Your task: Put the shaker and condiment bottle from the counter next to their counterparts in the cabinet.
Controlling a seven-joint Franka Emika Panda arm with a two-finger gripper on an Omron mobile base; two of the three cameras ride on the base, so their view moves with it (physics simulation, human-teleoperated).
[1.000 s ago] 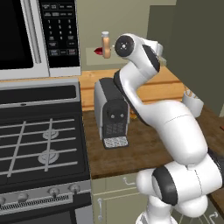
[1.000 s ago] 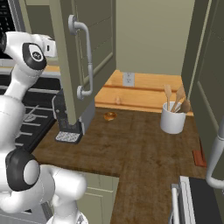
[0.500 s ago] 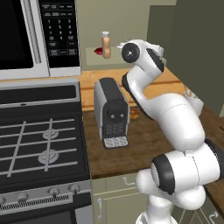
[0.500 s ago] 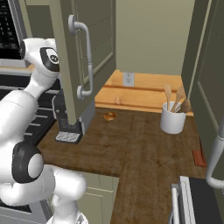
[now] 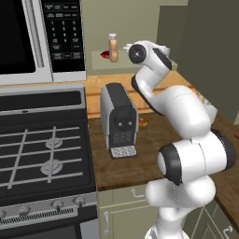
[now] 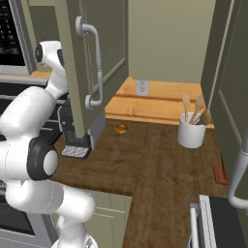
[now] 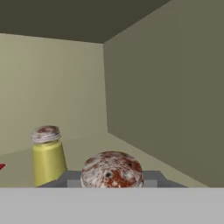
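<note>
In the hand view my gripper [image 7: 112,180] is shut on a shaker [image 7: 112,168]; its speckled red-brown and white top shows between the fingers. A second yellow-green shaker [image 7: 47,155] stands upright on the cabinet's pale shelf [image 7: 131,148], a little ahead and to the left. From the left base camera, the tan condiment bottle [image 5: 112,48] stands on the shelf beside the small red lumpy item [image 5: 105,55]. My wrist is raised just to the right of them. The cabinet's olive door [image 6: 72,58] hangs open over the counter [image 6: 155,164].
A grey coffee machine [image 5: 119,119] stands on the counter below the cabinet, with the black gas stove [image 5: 42,154] and microwave [image 5: 42,37] to its left. A white holder of wooden utensils [image 6: 191,131] and a small round brown item [image 6: 122,128] sit near the backsplash.
The arm has reshaped its elbow while the wrist stays up at the cabinet shelf. The bottle and red item have not moved.
</note>
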